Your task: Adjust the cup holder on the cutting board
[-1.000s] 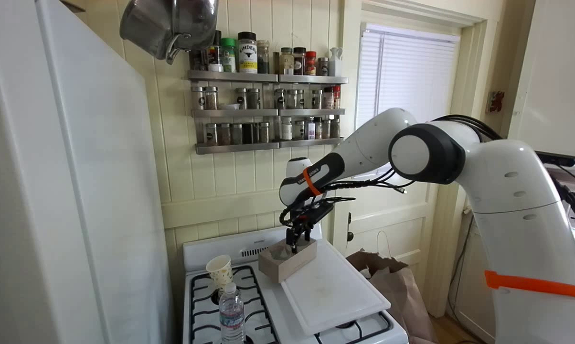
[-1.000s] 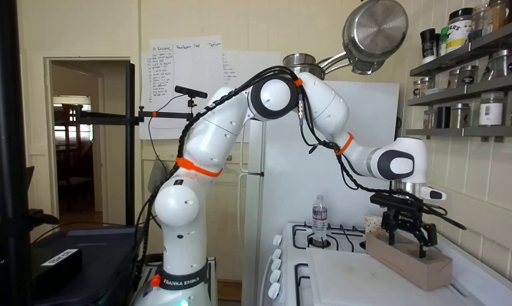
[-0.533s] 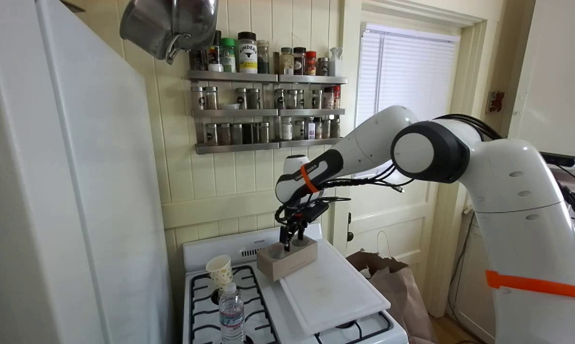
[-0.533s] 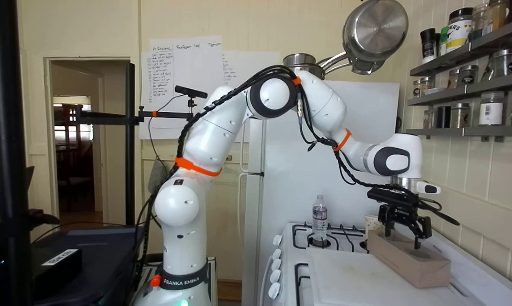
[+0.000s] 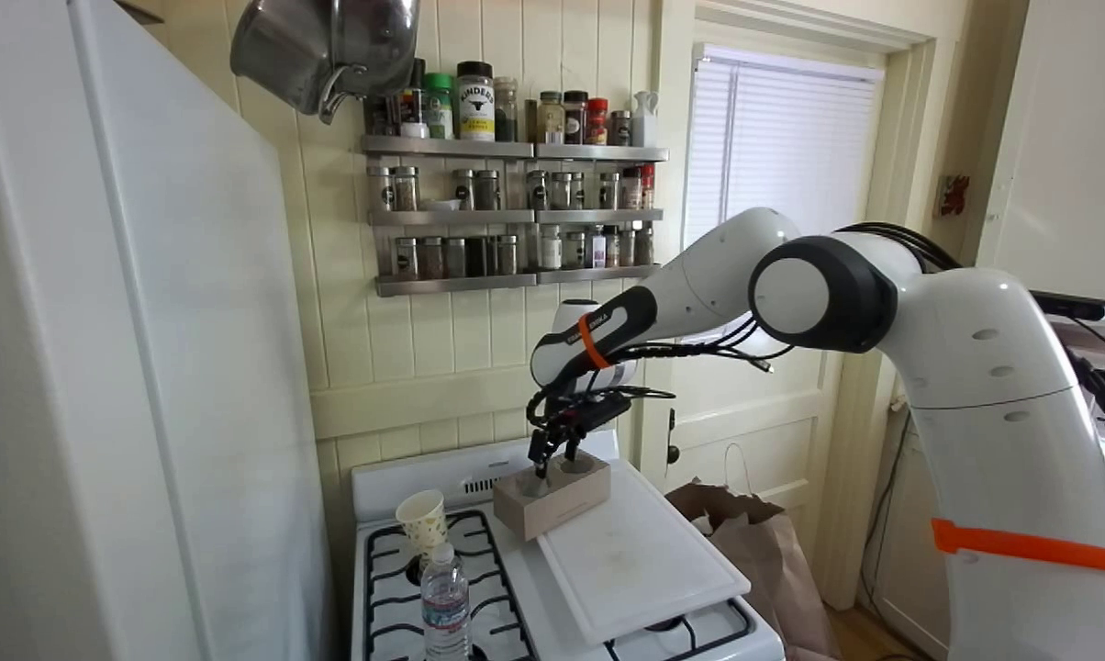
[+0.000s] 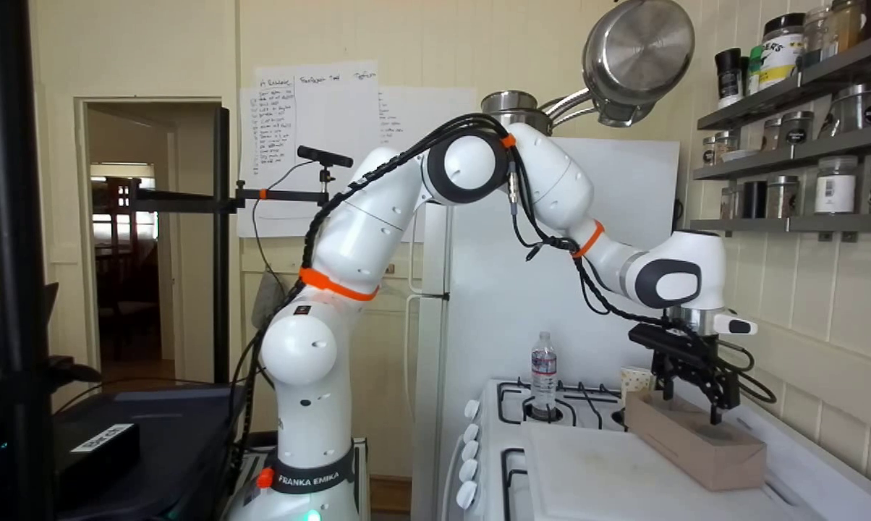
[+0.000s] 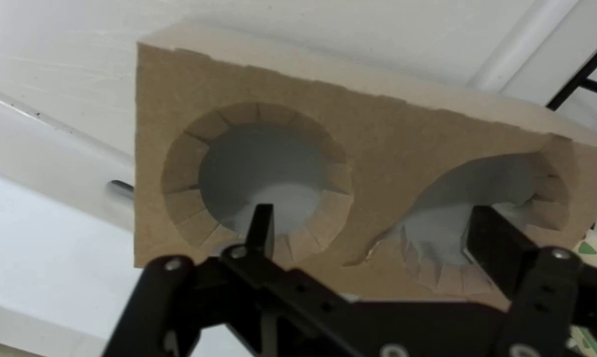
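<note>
The tool [image 6: 691, 409] is higher now, jaws apart; the cup holder [image 5: 563, 508], just nudged slightly, sits at the rear of the cutting board [image 5: 644, 560]: adjusting looks under way, perhaps unfinished.

In an exterior view, long tan cardboard cup holder [image 5: 560, 508] lies across rear edge of flat white rectangular cutting board [image 5: 644, 562], L end past board's L edge; board on white metal stove [image 5: 539, 588]. Btwn board & stove's L edge: clear plastic water bottle [image 5: 445, 606] w/ patterned paper cup [image 5: 422, 520] behind. Brown paper bag [image 5: 765, 571] beside stove's R edge. Black two-finger gripper [image 5: 556, 466] over holder's top.
</note>
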You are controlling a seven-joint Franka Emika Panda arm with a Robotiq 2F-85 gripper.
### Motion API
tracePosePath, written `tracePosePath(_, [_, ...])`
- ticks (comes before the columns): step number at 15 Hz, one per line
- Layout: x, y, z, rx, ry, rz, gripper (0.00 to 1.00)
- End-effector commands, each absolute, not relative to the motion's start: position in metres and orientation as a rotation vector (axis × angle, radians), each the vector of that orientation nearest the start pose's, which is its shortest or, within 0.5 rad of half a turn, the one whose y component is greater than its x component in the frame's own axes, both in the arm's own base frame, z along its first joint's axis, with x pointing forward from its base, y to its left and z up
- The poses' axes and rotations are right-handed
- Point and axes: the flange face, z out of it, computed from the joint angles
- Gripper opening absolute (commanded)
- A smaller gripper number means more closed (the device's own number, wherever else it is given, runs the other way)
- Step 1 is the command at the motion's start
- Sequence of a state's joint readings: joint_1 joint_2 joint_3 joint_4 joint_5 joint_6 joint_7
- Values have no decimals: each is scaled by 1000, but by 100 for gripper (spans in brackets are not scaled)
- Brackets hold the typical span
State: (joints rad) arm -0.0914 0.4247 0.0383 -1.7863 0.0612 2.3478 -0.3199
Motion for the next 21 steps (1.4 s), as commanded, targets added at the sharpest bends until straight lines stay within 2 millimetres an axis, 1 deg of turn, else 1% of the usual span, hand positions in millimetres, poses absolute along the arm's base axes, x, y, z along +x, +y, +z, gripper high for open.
tracePosePath(1, [660, -38, 321, -3058, -299, -240, 100])
tracePosePath(3, [661, -39, 317, -3052, -265, -242, 100])
tracePosePath(4, [661, -39, 316, -3048, -245, -246, 94])
tracePosePath(5, [661, -39, 313, -3050, -230, -238, 86])
tracePosePath(6, [661, -39, 310, -3051, -215, -230, 69])
tracePosePath(7, [661, -39, 308, -3052, -200, -223, 62])
tracePosePath(8, [661, -39, 306, -3054, -189, -218, 60])
tracePosePath(10, [661, -39, 305, -3060, -161, -217, 46])
tracePosePath(12, [657, -43, 317, -3090, -108, -238, 30])
tracePosePath(14, [652, -55, 333, -3108, -5, -287, 14])
tracePosePath(15, [651, -63, 338, -3117, 58, -300, 8])
tracePosePath(16, [651, -71, 341, -3122, 124, -313, 6])
tracePosePath(17, [649, -79, 344, -3120, 187, -311, 7])
tracePosePath(18, [647, -86, 344, -3115, 251, -299, 2])
tracePosePath(19, [644, -92, 343, -3107, 305, -278, 0])
tracePosePath(21, [639, -99, 338, -3079, 377, -244, 1])
